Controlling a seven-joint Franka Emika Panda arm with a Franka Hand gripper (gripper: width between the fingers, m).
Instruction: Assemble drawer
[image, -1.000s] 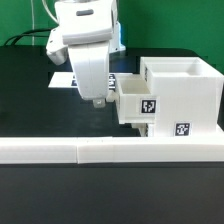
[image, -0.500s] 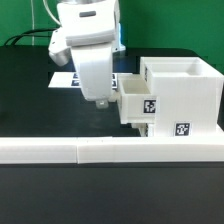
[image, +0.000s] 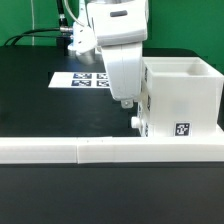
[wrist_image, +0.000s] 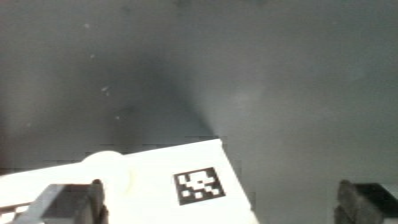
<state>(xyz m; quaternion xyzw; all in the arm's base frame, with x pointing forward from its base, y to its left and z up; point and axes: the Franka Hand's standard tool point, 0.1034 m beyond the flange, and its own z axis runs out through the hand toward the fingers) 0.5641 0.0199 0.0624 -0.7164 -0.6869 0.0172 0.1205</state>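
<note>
The white box-shaped housing stands at the exterior view's right and carries a square tag. A small white tray sits almost fully inside the housing's open side, mostly hidden behind my gripper. A lower tray's knob pokes out below the fingers. My gripper is right against the tray's front. In the wrist view the tray's tagged face and its knob lie low between my fingers, which stand wide apart. My gripper is open and holds nothing.
The long low white wall strip runs along the front of the black table. The marker board lies flat behind my arm. Cables trail at the back on the exterior view's left.
My gripper has moved toward the exterior view's right. The tray that stuck out of the housing has slid in with it and now shows only a sliver.
</note>
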